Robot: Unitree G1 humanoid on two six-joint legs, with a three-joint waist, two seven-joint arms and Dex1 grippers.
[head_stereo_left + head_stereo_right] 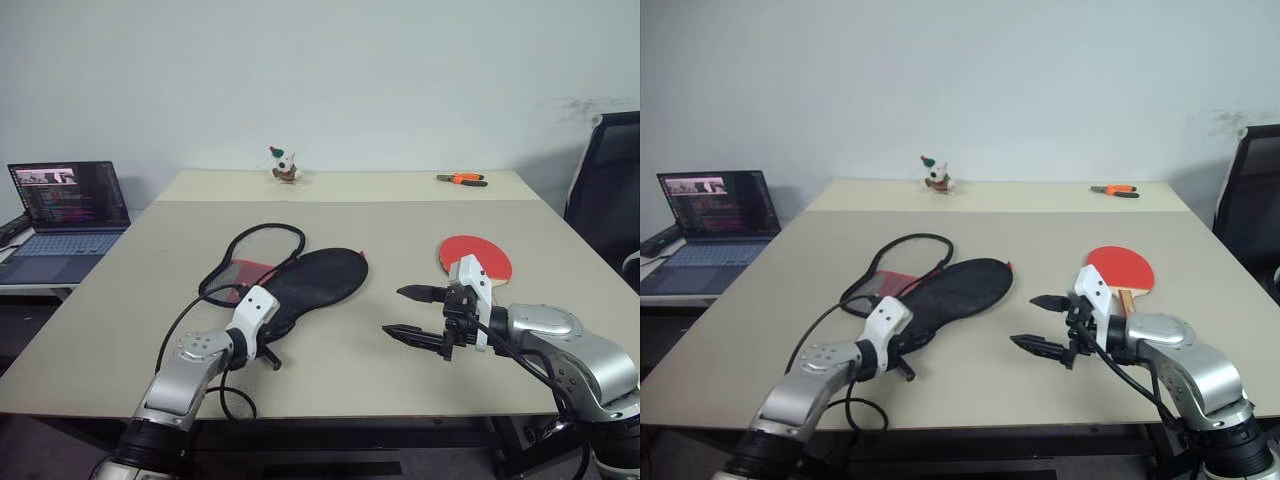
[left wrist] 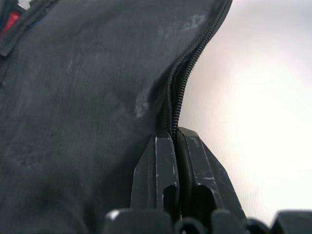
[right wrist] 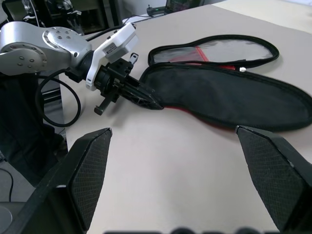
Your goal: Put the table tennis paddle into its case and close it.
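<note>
The case (image 1: 318,280) lies unzipped at mid-table, its black half toward me and its other half (image 1: 258,255), rimmed with zipper and showing a red panel, folded back to the left. My left gripper (image 1: 283,322) is shut on the zipper edge of the black half at its narrow end; the left wrist view shows both fingers (image 2: 163,165) pressed on the fabric seam. The table tennis paddle (image 1: 480,258), red face up with a wooden handle, rests to the right of the case. My right gripper (image 1: 394,311) hovers open and empty in front of the paddle, pointing toward the case.
An open laptop (image 1: 65,215) sits on a side desk to the left. A small toy figure (image 1: 284,166) and orange pliers (image 1: 462,179) lie at the table's far edge. A black chair (image 1: 608,190) stands at the right.
</note>
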